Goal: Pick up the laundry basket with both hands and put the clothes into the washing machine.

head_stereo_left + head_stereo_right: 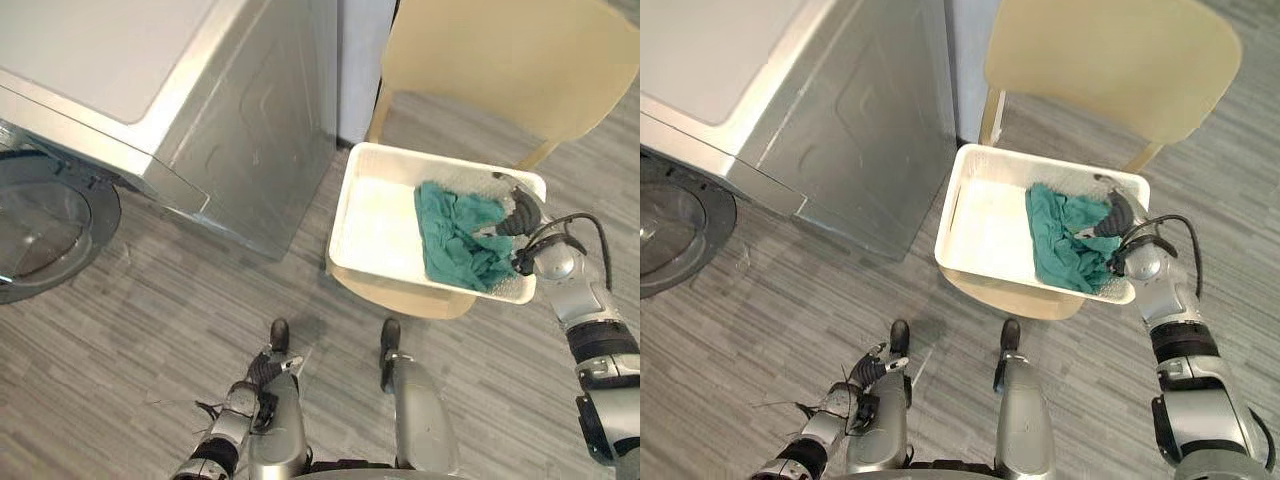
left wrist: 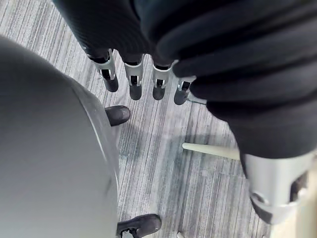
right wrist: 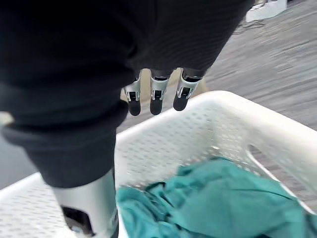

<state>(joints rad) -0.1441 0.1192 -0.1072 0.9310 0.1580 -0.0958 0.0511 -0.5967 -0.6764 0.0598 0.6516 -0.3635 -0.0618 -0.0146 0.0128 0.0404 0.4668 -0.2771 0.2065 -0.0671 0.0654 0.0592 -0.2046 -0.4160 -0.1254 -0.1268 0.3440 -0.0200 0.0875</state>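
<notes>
- The white laundry basket [image 1: 378, 232] is seen resting on the seat of a cream chair [image 1: 500, 60], just beside the silver washing machine [image 1: 240, 130].
- Teal clothes [image 1: 458, 238] are bunched in the basket's right half; the left half of its floor is left bare.
- The right hand [image 1: 518, 216] is held over the basket's right end, just above the clothes and the rim there.
- In the right wrist view its fingers [image 3: 156, 96] are shown straight and released, hanging above the perforated wall with nothing grasped; whether the rim is touched cannot be told.
- The left hand [image 1: 262, 372] is held low beside the robot, well apart from the basket, above the grey plank floor [image 1: 150, 330].
- Its fingers [image 2: 134, 82] are seen straight and relaxed in the left wrist view, with nothing held.
- A round dark door [image 1: 45, 230] is visible at the machine's front, at the far left.
</notes>
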